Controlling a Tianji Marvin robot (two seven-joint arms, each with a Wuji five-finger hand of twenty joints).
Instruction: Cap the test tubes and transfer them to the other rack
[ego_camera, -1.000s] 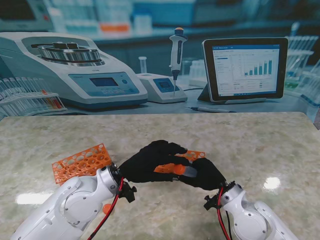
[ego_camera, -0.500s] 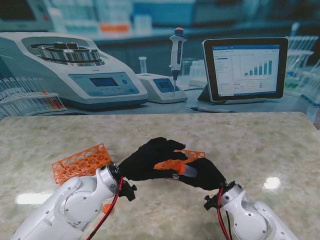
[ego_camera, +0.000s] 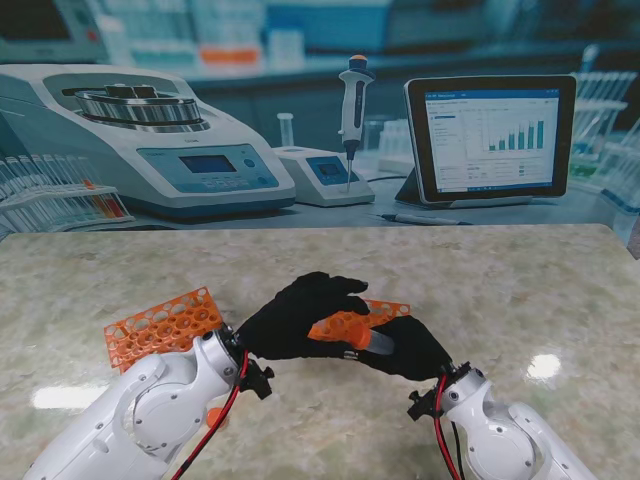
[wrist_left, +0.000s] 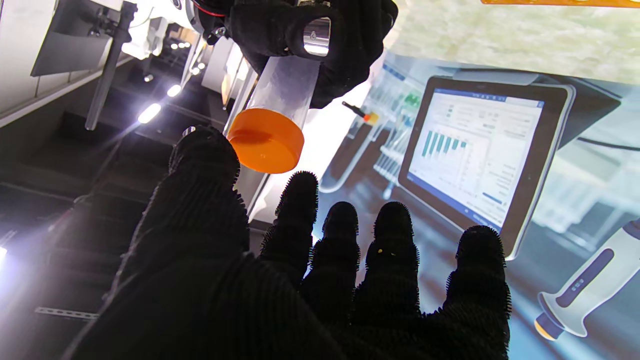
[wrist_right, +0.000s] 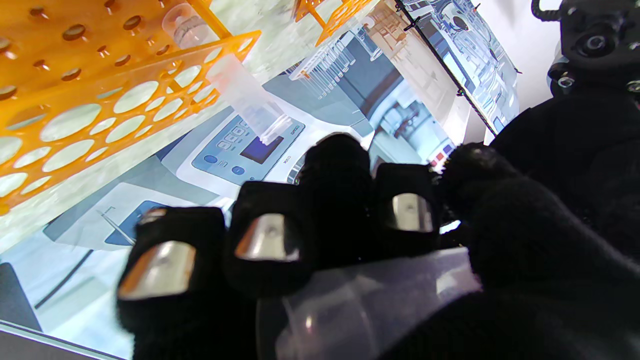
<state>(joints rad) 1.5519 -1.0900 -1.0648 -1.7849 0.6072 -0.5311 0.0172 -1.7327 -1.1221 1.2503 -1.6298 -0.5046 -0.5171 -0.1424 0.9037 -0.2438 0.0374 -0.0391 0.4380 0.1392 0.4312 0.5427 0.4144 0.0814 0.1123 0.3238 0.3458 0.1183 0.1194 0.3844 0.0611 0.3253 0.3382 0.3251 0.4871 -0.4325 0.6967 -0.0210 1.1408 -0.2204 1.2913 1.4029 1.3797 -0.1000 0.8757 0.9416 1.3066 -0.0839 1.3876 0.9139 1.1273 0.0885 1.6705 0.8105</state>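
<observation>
R hand (ego_camera: 405, 347) fingers round tube (ego_camera: 375, 341)

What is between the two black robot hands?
A clear test tube with an orange cap, gripped by the right robot hand, cap toward the open left robot hand. The left wrist view shows it.

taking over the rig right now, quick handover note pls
Right hand: shut on a clear test tube, held off the table.
Left hand: open at the tube's capped end; fingers spread, no grip visible.
Orange cap appears seated on this tube.
One orange rack sits to the left; the second rack is behind the hands, with at least one uncapped tube in it.
Left: place this tube in the other rack, then cap and move the rest.
</observation>
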